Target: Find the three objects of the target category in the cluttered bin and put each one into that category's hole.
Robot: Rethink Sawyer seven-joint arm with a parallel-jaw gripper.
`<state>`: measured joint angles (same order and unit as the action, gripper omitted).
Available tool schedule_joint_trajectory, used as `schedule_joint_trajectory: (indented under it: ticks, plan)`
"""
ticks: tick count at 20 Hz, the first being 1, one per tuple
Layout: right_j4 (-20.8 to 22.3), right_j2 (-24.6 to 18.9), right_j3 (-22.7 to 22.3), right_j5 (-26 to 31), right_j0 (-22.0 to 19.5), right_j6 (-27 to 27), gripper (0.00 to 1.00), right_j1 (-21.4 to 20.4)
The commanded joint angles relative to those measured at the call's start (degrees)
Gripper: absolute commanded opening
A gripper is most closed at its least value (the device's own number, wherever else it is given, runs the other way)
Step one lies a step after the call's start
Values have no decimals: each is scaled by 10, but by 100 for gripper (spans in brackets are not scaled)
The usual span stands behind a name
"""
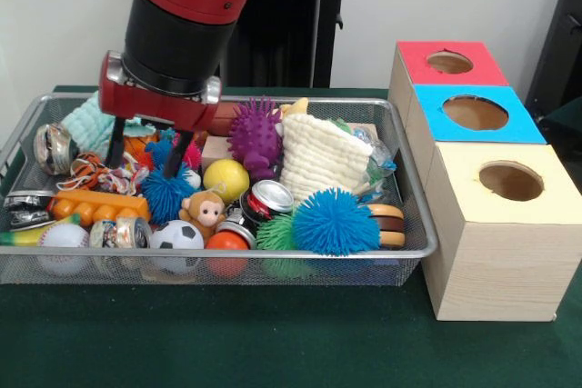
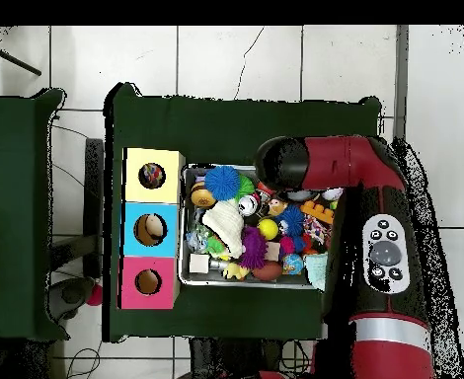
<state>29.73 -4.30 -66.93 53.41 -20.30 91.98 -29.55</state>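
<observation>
**A:** So where's your gripper (image 1: pixel 145 156) at right now?

**B:** Front view, it's above the wire bin (image 1: pixel 414 247) over toward the 9 o'clock side. You can see two dark fingers (image 1: pixel 116 143) hanging under the red wrist, spread apart with nothing pinched between them, so it's released. The tips hover over the clutter, just above a small blue spiky ball (image 1: pixel 165 193) and beside some orange stuff I can't make out.

**A:** And the boxes?

**B:** Three wooden boxes at your 3 o'clock, touching the bin's end. The yellow-topped box (image 1: pixel 509 184) is closest to the camera, the blue-topped box (image 1: pixel 477 115) is in the middle, and the red-topped box (image 1: pixel 450 63) is behind it, each with a round hole on top. From overhead the yellow one's hole seems to have something in it, but it's too small for me to tell what.

**A:** What's in the bin?

**B:** Loads. The big blue spiky ball (image 1: pixel 335 222) is at the front, toward 5 o'clock, with a green spiky one (image 1: pixel 277 235) touching it. There's a purple spiky ball (image 1: pixel 255 136) near the centre, a yellow ball (image 1: pixel 225 179) just below it, a folded cream cloth (image 1: pixel 318 156), a crushed can (image 1: pixel 270 197), a monkey toy (image 1: pixel 205 213), a soccer ball (image 1: pixel 175 241) and a baseball (image 1: pixel 64 243) at 7 o'clock.
</observation>
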Motion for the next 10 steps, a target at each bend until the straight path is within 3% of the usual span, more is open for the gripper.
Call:
schedule_joint_trajectory:
  ticks: [1, 6, 10]
  plan:
    - [45, -49, -44, 17, -23, -191, 100, 1]
    - [57, -55, -42, 4, -35, -200, 100, 10]
    - [49, -54, -41, -4, -45, -159, 100, 29]
